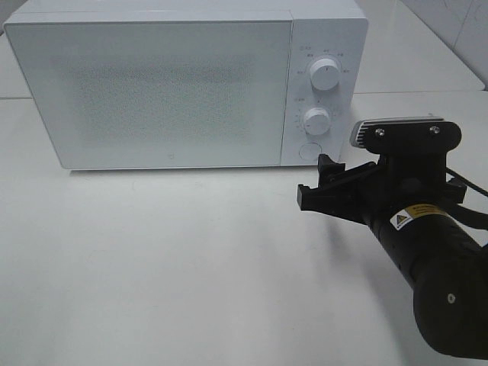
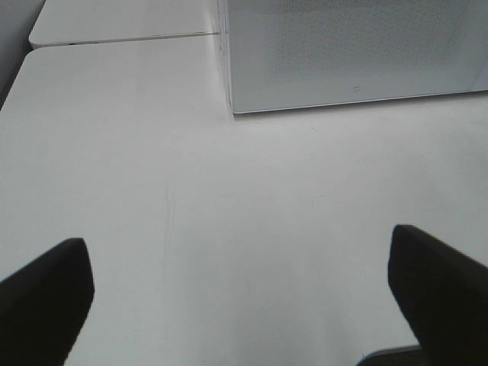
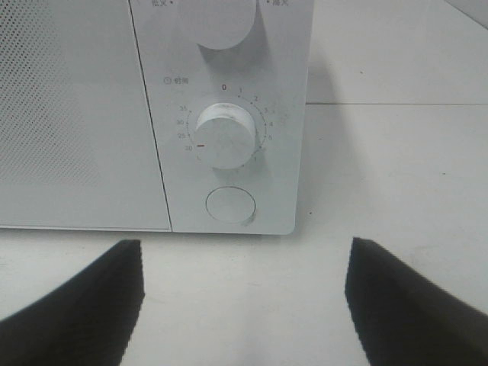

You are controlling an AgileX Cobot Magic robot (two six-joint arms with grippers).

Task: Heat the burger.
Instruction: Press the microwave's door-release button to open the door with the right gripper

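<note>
The burger does not show in any view. A white microwave (image 1: 160,84) stands at the back of the table with its door shut. Its panel has an upper knob (image 1: 325,74), a lower timer knob (image 1: 316,120) and a round button (image 1: 309,150). In the right wrist view the timer knob (image 3: 226,140) has its mark to the left, above the round button (image 3: 230,204). My right gripper (image 1: 320,183) is open and empty, just in front of the panel's bottom corner; its fingers (image 3: 84,305) frame the button. My left gripper (image 2: 240,301) is open and empty over bare table, out of the exterior view.
The microwave's lower front corner (image 2: 236,107) shows in the left wrist view. The white table (image 1: 152,259) has a seam to a second table at the back right (image 1: 427,92). The right arm's black body (image 1: 435,259) fills the lower right.
</note>
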